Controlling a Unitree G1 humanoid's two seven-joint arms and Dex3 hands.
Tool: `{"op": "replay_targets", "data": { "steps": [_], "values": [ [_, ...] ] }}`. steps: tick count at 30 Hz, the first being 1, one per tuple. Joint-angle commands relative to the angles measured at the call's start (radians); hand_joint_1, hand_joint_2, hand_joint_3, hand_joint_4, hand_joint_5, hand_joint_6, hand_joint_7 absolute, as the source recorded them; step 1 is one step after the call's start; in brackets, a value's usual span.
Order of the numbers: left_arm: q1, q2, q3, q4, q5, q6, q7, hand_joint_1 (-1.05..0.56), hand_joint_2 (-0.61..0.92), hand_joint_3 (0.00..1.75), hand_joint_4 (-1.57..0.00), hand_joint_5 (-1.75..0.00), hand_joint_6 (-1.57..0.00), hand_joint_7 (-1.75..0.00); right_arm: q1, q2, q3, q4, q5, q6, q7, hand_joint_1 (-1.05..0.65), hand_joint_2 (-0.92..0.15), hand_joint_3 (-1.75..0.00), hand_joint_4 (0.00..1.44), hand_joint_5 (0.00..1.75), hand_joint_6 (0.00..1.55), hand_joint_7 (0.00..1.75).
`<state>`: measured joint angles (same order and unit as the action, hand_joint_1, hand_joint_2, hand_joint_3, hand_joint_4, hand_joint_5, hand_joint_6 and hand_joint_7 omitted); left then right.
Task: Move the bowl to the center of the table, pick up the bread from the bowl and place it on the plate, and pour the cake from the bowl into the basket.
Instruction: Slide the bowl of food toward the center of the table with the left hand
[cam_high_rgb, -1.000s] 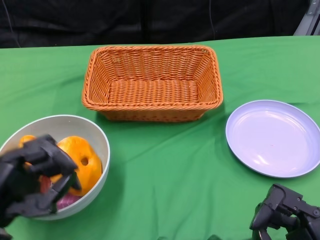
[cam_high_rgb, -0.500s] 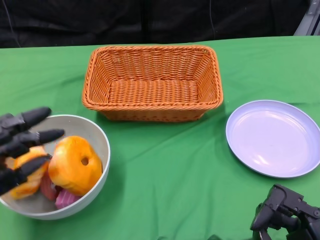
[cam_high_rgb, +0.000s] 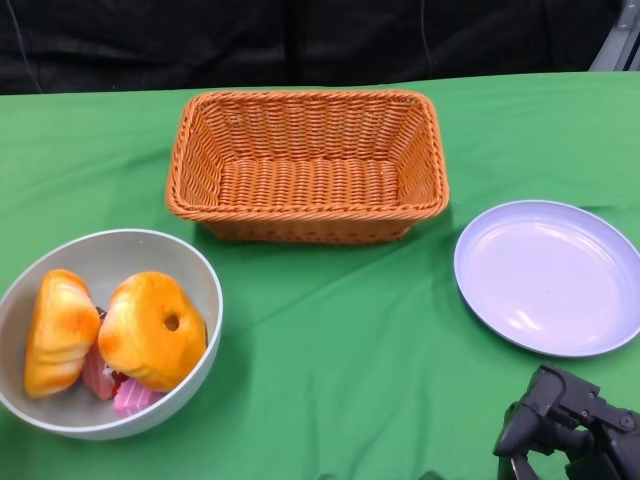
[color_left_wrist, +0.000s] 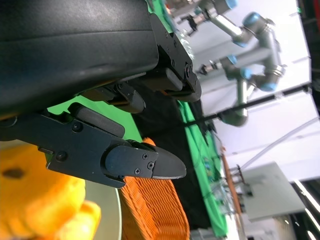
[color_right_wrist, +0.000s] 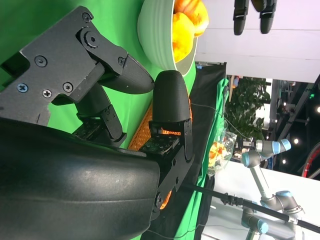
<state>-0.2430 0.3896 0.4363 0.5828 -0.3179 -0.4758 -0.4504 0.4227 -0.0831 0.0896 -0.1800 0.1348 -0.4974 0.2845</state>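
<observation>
A grey bowl (cam_high_rgb: 195, 270) sits at the table's front left and holds two orange bread pieces (cam_high_rgb: 150, 330) (cam_high_rgb: 58, 332) and a pink cake (cam_high_rgb: 128, 397) beneath them. The orange wicker basket (cam_high_rgb: 306, 165) stands empty at the back centre, and the lilac plate (cam_high_rgb: 550, 275) lies bare on the right. My left hand (color_left_wrist: 100, 100) is out of the head view. Its wrist view shows its fingers (color_left_wrist: 135, 165) spread above the bread (color_left_wrist: 35, 200), holding nothing. My right hand (cam_high_rgb: 570, 430) rests low at the front right, below the plate, with nothing in it.
A green cloth (cam_high_rgb: 350, 340) covers the table, and a black backdrop hangs behind it. The right wrist view shows the bowl (color_right_wrist: 155, 45) and, beyond the table, robot arms in the room.
My left hand has lifted off the bowl and drawn back to the left, out of the head view. The bread and cake are now uncovered. The right hand stays put.
</observation>
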Motion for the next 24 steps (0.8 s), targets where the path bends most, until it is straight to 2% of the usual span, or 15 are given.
{"op": "replay_targets", "data": {
  "steps": [1, 5, 9, 15, 21, 24],
  "values": [
    [-0.063, 0.052, -0.01, 0.145, 0.05, -0.02, 0.031, -0.6, 0.92, 0.35, -0.43, -0.03, -0.39, 0.0, 0.006, -0.002, 0.002, -0.002, 0.008, 0.014, -0.002, -0.12, -0.43, -1.27, 0.77, 1.75, 0.63, 1.57],
    [-0.13, 0.089, -0.035, 0.307, 0.118, -0.04, 0.085, -0.63, 0.92, 0.37, -0.4, -0.01, -0.36, 0.0, 0.009, -0.002, 0.002, -0.007, 0.004, 0.018, -0.005, -0.11, -0.43, -1.27, 0.77, 1.75, 0.63, 1.57],
    [-0.179, 0.129, -0.086, 0.437, 0.225, -0.081, 0.195, -0.66, 0.92, 0.39, -0.4, -0.01, -0.36, 0.0, 0.01, -0.002, 0.002, -0.007, 0.003, 0.019, -0.007, -0.1, -0.43, -1.27, 0.77, 1.75, 0.63, 1.57],
    [-0.244, 0.166, -0.16, 0.589, 0.335, -0.111, 0.314, -0.69, 0.92, 0.33, -0.39, 0.0, -0.37, 0.0, 0.016, -0.006, 0.002, -0.014, 0.01, 0.026, -0.004, -0.11, -0.43, -1.26, 0.77, 1.75, 0.64, 1.56],
    [-0.286, 0.165, -0.177, 0.664, 0.336, -0.02, 0.297, -0.69, 0.92, 0.37, -0.3, 0.0, -0.31, 0.0, 0.019, -0.009, 0.0, -0.011, 0.005, 0.019, -0.003, -0.12, -0.43, -1.25, 0.76, 1.75, 0.64, 1.55],
    [-0.298, 0.156, -0.164, 0.678, 0.301, 0.056, 0.21, -0.71, 0.92, 0.47, -0.22, 0.0, -0.23, 0.0, 0.024, -0.011, 0.0, -0.016, 0.01, 0.023, 0.0, -0.13, -0.43, -1.24, 0.76, 1.75, 0.64, 1.54]
  ]
}}
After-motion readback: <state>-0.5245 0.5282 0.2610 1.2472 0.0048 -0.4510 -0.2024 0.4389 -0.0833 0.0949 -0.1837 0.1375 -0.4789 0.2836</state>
